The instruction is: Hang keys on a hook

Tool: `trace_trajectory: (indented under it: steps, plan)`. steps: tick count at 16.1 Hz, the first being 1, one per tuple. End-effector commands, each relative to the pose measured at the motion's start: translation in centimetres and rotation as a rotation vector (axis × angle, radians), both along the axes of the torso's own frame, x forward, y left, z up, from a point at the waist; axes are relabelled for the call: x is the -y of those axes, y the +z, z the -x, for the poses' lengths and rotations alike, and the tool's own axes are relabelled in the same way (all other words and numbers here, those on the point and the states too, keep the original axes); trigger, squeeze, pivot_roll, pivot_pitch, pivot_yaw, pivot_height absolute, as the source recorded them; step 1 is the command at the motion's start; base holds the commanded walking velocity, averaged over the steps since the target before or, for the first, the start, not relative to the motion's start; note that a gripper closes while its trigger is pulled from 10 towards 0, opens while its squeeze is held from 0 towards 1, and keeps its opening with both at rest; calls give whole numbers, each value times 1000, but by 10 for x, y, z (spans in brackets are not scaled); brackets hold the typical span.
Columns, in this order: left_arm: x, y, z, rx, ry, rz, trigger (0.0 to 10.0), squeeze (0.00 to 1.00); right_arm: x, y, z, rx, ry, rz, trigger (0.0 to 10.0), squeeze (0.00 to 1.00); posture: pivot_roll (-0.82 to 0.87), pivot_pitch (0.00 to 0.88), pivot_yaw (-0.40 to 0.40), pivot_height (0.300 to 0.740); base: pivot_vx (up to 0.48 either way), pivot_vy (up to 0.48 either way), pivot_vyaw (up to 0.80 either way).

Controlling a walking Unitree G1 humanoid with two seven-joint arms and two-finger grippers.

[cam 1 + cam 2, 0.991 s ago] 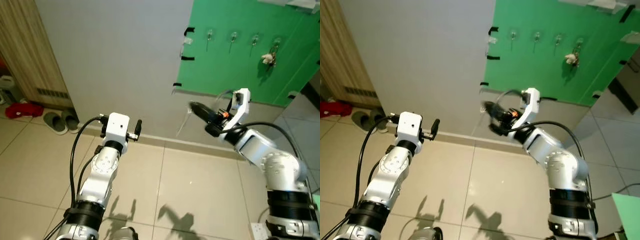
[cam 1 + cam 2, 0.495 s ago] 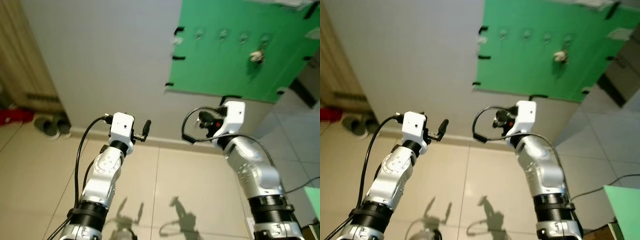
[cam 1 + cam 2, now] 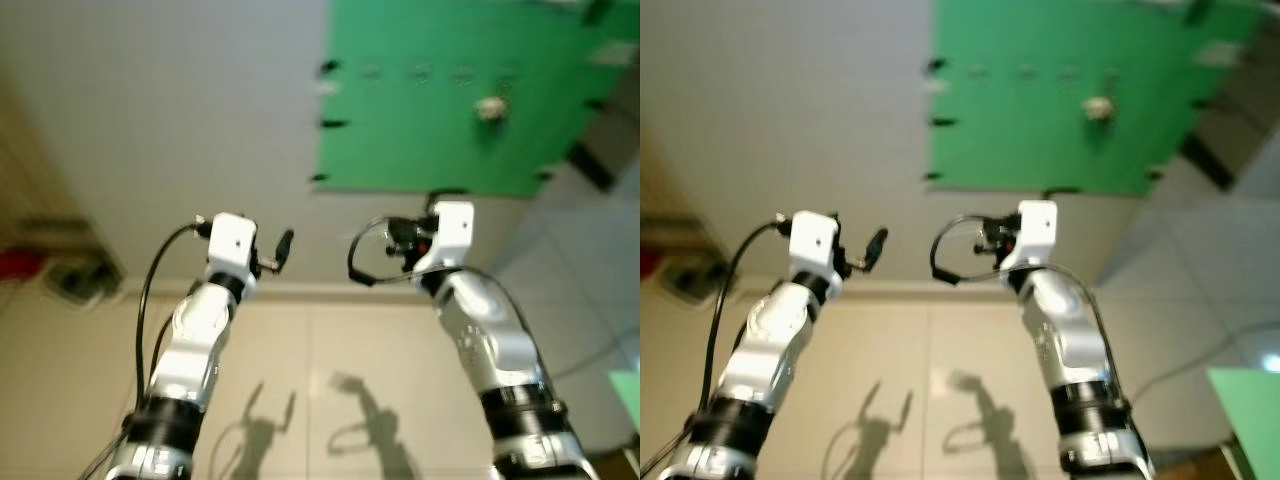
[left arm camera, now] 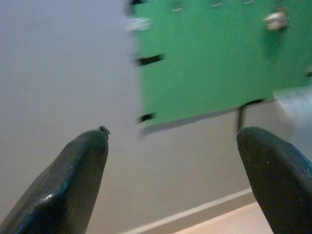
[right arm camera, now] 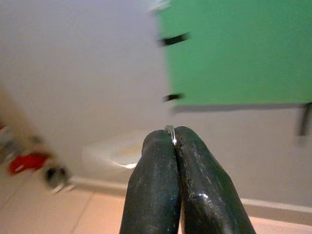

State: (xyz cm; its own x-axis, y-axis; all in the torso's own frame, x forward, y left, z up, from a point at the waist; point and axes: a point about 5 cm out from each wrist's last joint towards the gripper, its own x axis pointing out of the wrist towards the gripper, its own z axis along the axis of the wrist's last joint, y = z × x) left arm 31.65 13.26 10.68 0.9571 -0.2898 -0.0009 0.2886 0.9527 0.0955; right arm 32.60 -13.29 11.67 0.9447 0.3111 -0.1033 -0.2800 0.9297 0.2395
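Below the green board (image 3: 430,110), right gripper (image 5: 174,141) has drawn back, pinching a ring (image 5: 171,132)

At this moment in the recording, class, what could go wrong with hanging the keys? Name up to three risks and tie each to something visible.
1. The right gripper pinches only a thin metal ring at its fingertips; such a slim hold could slip.
2. The hooks on the green board look small and blurred, so aiming may be poor.
3. One hook already carries a pale object, so that hook may be unsuitable.
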Motion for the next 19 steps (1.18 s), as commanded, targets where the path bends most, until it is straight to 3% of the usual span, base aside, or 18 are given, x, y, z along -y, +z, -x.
trace_trajectory:
  steps: [1, 6, 11, 14, 16, 19]
  plan:
    - [14, 6, -2, 13, -46, 12, 10000, 0, 13, -1, -1, 6, -47, 10, 10000, 0, -16, 0, -2, 740, 480, 0, 0]
    - [14, 2, -3, -19, -20, 16, 10000, 0, 12, -4, -1, 5, -46, 8, 10000, 0, -19, 0, -3, 740, 480, 0, 0]
    - [-2, -6, -6, -79, 163, 34, 10000, 0, 18, -5, -2, 2, -68, 13, 10000, 0, -21, 0, 0, 740, 475, 0, 0]
    - [-9, -7, -6, -82, 209, 35, 10000, 0, 28, -10, 0, 1, -122, 52, 10000, 0, -22, 0, 2, 740, 467, 0, 0]
    - [-5, -5, -7, -76, 199, 5, 10000, 0, 33, -12, -1, -3, -151, 57, 10000, 0, -25, 0, 6, 740, 0, 0, 0]
    - [-4, -4, -7, -79, 194, 25, 10000, 0, 36, -6, -5, 9, -153, 67, 10000, 0, -29, 0, 12, 740, 110, -216, 0]
